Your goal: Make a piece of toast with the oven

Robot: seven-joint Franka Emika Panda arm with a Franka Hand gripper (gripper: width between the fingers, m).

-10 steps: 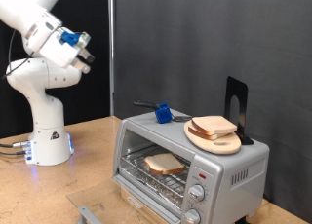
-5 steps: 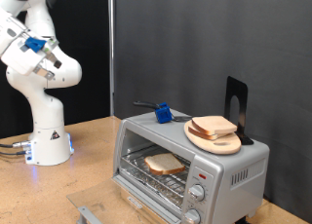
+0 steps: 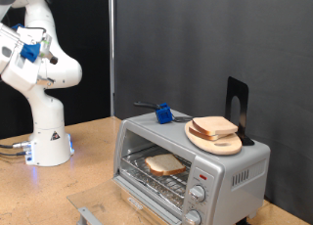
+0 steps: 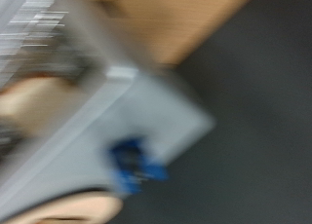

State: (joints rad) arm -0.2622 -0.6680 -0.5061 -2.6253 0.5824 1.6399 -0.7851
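The silver oven (image 3: 227,172) stands at the exterior view's lower right with its glass door folded down. One piece of toast (image 3: 164,164) lies on the wire rack inside. Two more, alike slices lie stacked on a round light-wood plate (image 3: 223,145) on top of the oven. My gripper (image 3: 22,49) is raised high at the exterior view's upper left, far from the oven, and nothing shows between its fingers. The wrist view is heavily blurred. It shows the oven's silver top (image 4: 117,112) from above, and no fingers.
A small blue object (image 3: 163,113) with a dark handle lies on the oven top, and shows in the wrist view (image 4: 132,168) too. A black upright stand (image 3: 236,106) rises behind the plate. The robot base (image 3: 47,137) stands on the wooden table (image 3: 88,161), with a dark curtain behind.
The arm has swung away from the oven towards the exterior view's left edge, taking the gripper with it. All three slices, the plate and the oven have not moved.
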